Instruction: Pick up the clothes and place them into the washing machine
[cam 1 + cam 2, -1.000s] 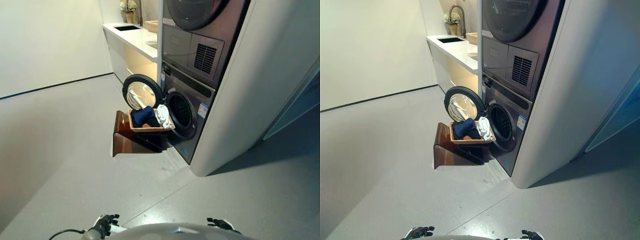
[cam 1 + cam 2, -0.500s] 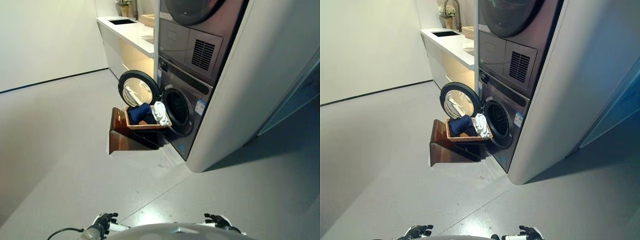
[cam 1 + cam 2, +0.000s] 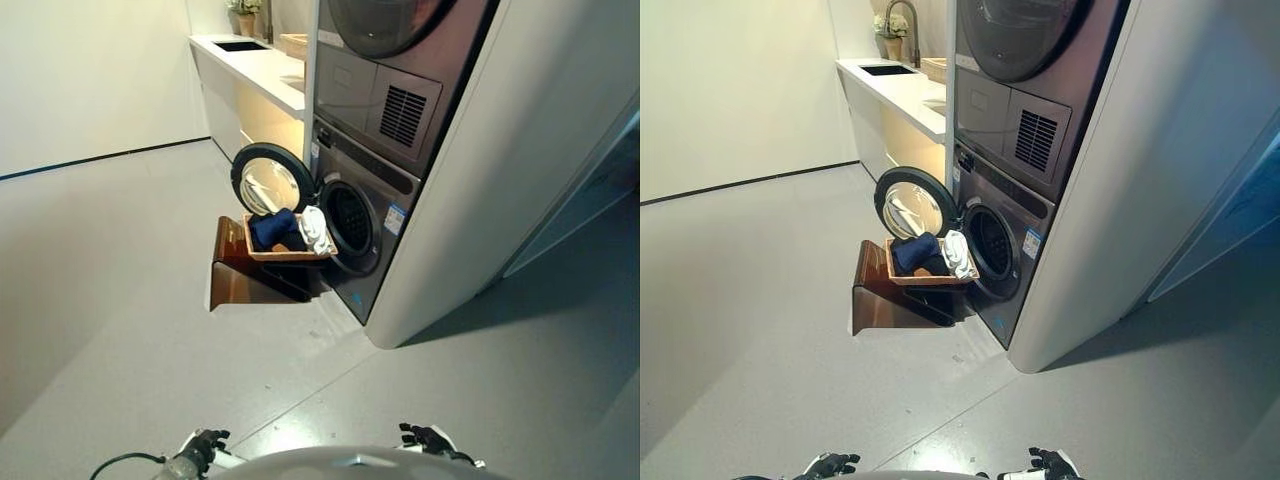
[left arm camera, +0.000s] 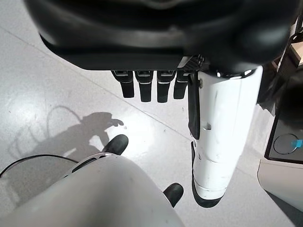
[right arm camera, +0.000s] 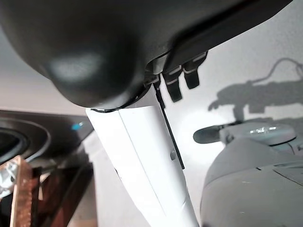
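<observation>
The clothes, a dark blue garment (image 3: 272,228) and a white garment (image 3: 314,228), lie in a wooden basket (image 3: 262,254) well ahead of the robot, and neither robot hand holds any of them. Nearest, at the bottom edge of the head views, the left robot hand (image 3: 205,443) hangs low over the grey floor (image 3: 120,300), and its wrist view shows the fingers (image 4: 147,87) hanging straight down in a row, relaxed and empty, with the white-covered thumb (image 4: 222,137) beside them. The right robot hand (image 3: 425,437) shows at the lower right edge, also over bare floor; its wrist view shows short dark fingers (image 5: 182,78) loose and holding nothing, with the white thumb cover (image 5: 142,161) in front.

Farther off, the basket rests on a brown translucent stand (image 3: 235,285) that sits on the floor just in front of the washing machine (image 3: 375,200). The blue garment fills the left part of the basket, and the white garment lies at its right end, closest to the drum opening (image 3: 350,218). The round door (image 3: 267,184) stands swung open to the left, behind the basket. A second machine (image 3: 395,60) is stacked on top of the washer, both set in a white cabinet (image 3: 520,150). Beyond, along the wall, runs a white table (image 3: 255,68) with a sink (image 3: 887,70), a tap (image 3: 902,12) and a potted plant (image 3: 887,25) at its far end.
</observation>
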Available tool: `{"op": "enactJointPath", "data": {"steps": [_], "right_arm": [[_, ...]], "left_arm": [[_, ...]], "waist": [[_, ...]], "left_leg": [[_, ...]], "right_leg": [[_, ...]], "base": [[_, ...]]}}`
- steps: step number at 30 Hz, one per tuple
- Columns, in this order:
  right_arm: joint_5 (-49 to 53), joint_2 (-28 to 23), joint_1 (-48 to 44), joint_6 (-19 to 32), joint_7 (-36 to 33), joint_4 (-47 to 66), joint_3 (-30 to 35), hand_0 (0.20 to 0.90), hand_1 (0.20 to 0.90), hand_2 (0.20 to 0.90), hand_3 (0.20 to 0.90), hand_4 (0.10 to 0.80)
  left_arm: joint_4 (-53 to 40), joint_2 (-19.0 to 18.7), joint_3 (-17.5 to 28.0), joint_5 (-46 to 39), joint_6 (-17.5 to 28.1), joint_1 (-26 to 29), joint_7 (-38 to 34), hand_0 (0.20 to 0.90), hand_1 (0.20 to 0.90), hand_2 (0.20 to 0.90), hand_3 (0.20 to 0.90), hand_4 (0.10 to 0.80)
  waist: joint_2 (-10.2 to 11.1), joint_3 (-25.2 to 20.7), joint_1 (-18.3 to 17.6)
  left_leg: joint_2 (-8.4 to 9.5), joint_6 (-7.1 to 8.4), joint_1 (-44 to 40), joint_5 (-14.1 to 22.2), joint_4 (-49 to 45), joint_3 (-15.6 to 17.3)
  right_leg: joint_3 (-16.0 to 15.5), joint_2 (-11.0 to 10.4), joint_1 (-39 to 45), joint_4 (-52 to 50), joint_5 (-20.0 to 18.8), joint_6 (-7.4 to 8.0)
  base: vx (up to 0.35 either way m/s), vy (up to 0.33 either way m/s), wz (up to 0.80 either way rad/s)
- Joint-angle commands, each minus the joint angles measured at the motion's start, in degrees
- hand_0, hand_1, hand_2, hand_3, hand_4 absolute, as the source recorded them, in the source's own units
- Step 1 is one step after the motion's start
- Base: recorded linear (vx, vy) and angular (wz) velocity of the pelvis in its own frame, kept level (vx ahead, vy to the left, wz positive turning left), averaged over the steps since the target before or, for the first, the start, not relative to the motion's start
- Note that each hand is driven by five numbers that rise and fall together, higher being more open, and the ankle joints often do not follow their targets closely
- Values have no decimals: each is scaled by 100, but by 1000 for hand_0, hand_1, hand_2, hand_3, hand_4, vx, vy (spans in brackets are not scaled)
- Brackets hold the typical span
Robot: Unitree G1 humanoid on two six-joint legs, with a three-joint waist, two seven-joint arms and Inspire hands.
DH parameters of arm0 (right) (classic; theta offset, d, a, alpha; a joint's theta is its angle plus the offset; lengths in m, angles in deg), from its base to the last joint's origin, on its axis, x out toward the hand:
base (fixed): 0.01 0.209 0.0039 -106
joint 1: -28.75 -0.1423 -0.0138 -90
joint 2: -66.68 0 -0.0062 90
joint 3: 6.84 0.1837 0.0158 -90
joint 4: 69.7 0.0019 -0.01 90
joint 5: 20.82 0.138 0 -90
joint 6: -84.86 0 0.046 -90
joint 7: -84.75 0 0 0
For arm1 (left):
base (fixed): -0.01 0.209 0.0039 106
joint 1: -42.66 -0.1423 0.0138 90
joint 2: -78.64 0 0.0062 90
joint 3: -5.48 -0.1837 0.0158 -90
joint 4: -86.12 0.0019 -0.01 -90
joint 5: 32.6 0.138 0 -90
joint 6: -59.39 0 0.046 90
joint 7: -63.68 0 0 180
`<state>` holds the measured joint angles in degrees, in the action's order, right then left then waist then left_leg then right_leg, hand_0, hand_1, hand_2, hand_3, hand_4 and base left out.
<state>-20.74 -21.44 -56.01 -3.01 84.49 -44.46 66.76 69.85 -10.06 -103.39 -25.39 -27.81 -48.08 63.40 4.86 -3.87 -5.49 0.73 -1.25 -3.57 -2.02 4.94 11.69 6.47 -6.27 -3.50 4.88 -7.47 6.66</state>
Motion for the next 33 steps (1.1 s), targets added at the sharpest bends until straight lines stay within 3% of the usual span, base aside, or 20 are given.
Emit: {"op": "enactJointPath", "data": {"steps": [1,8,9,10,11,12,15,16,17,18,21,24,25,26,28,29,30,31,32,33], "right_arm": [[-163,-205,-361,-21,-54,198,-326,900,900,900,900,800],[-183,-172,-506,-80,-18,-154,-297,900,900,900,900,800],[-200,-174,-450,-88,3,-285,-225,900,900,900,900,800],[-200,-174,-450,-88,3,-285,-225,900,900,900,900,800],[-175,-169,-425,-84,-24,-381,-171,900,900,900,900,800],[-58,-102,-402,-101,-7,-612,-95,900,900,900,900,800],[39,-67,-300,-122,-10,-763,19,900,900,900,900,800],[39,-71,-297,-121,-10,-764,19,900,900,900,900,800],[78,-63,-279,-130,-11,-786,72,900,900,900,900,800],[77,-38,-246,-131,-19,-799,103,900,900,900,900,800],[29,-46,-271,-137,-28,-671,77,900,900,900,900,800],[29,-71,-183,-113,-20,-564,59,900,900,900,900,800],[74,-121,-131,-67,-7,-503,46,900,900,900,900,800],[73,-134,-113,-58,-20,-484,15,900,900,900,900,800],[127,-189,-105,-21,-27,-391,-33,900,900,900,900,800],[127,-186,-105,-21,-27,-390,-35,900,900,900,900,800],[238,-264,-138,5,-39,-280,-21,900,900,900,900,800],[294,-304,-183,15,-59,-220,-38,900,900,900,900,800],[294,-299,-184,14,-59,-220,-38,900,900,900,900,800],[310,-418,-348,31,-98,-203,-118,900,900,900,900,800]], "left_arm": [[183,-75,173,146,84,534,-185,900,900,900,900,800],[234,-216,234,151,21,669,-241,900,900,900,900,800],[233,-243,225,149,6,686,-224,900,900,900,900,800],[233,-243,225,149,6,687,-224,900,900,900,900,800],[225,-266,219,132,-17,714,-222,900,900,900,900,800],[224,-318,179,128,-19,781,-207,900,900,900,900,800],[308,-338,226,75,-1,824,-214,900,900,900,900,800],[310,-334,225,74,1,822,-215,900,900,900,900,800],[364,-325,251,84,14,849,-217,900,900,900,900,800],[447,-324,301,151,23,885,-220,900,900,900,900,800],[478,-329,412,194,46,907,-228,900,900,900,900,800],[463,-333,381,221,57,895,-230,900,900,900,900,800],[450,-262,335,166,90,898,-247,900,900,900,900,800],[459,-201,312,124,86,866,-250,900,900,900,900,800],[382,-111,251,-5,83,817,-204,900,900,900,900,800],[381,-115,251,-5,83,816,-204,900,900,900,900,800],[227,-53,148,-33,104,811,-208,900,900,900,900,800],[140,-14,71,-50,106,842,-244,900,900,900,900,800],[140,-19,70,-50,106,843,-244,900,900,900,900,800],[-48,60,-5,-226,136,999,-326,900,900,900,900,800]], "waist": [[-209,384,-50],[-234,539,47],[-290,673,-10],[-289,671,-11],[-326,793,-81],[-407,965,-221],[-415,905,-382],[-439,929,-405],[-432,928,-481],[-366,854,-626],[-470,828,-789],[-470,719,-916],[-523,606,-1012],[-588,538,-999],[-694,438,-965],[-671,423,-981],[-590,405,-945],[-506,461,-897],[-480,446,-913],[-261,667,-645]], "left_leg": [[-9,21,213,623,-164,-470],[147,-221,366,882,-509,-568],[156,-295,203,968,-529,-674],[158,-296,205,968,-530,-674],[131,-343,130,1008,-580,-789],[33,-355,-14,1039,-613,-937],[114,-248,-446,1285,-543,-1057],[86,-244,-486,1300,-532,-1084],[100,-171,-730,1408,-457,-1157],[111,-10,-1164,1637,-327,-1284],[-81,152,-1710,1819,-96,-1385],[-192,252,-1941,1809,-83,-1462],[-488,436,-1907,1479,-366,-1456],[-645,538,-1784,1101,-709,-1492],[-815,729,-1469,72,-1613,-1510],[-793,729,-1453,48,-1599,-1530],[-809,749,-948,-657,-2907,-1448],[-834,705,-632,-844,-3786,-1345],[-806,704,-608,-866,-3780,-1362],[-593,578,115,-557,-4921,-1212]], "right_leg": [[154,282,58,-278,713,23],[30,210,-423,-1543,981,152],[-103,195,-825,-2613,713,176],[-103,194,-828,-2617,716,176],[-116,246,-1056,-3170,558,151],[-137,563,-1516,-3830,592,84],[-495,267,-1847,-2941,708,-20],[-534,277,-1795,-2927,726,-24],[-662,158,-1818,-2280,585,38],[-752,-3,-1942,-987,152,247],[-779,117,-2185,-150,-218,400],[-617,225,-2125,-298,-326,331],[-362,410,-1986,-351,-452,234],[-365,540,-1906,-424,-436,151],[-427,791,-1651,-510,-295,-77],[-429,762,-1665,-512,-298,-76],[-418,860,-1226,-518,-40,-364],[-365,920,-944,-537,130,-536],[-370,889,-960,-538,126,-534],[-207,855,-489,-538,305,-636]], "base": [[10,81,-7],[54,102,-7],[131,142,-2],[141,149,-9],[158,107,-3],[265,129,11],[338,40,41],[361,-34,52],[569,-112,65],[568,-108,63],[612,-168,31],[426,-224,25],[433,-352,53],[564,-473,66],[339,-305,33],[459,-395,-1],[504,-443,-4],[503,-443,4],[433,-406,3],[370,-331,0]]}}
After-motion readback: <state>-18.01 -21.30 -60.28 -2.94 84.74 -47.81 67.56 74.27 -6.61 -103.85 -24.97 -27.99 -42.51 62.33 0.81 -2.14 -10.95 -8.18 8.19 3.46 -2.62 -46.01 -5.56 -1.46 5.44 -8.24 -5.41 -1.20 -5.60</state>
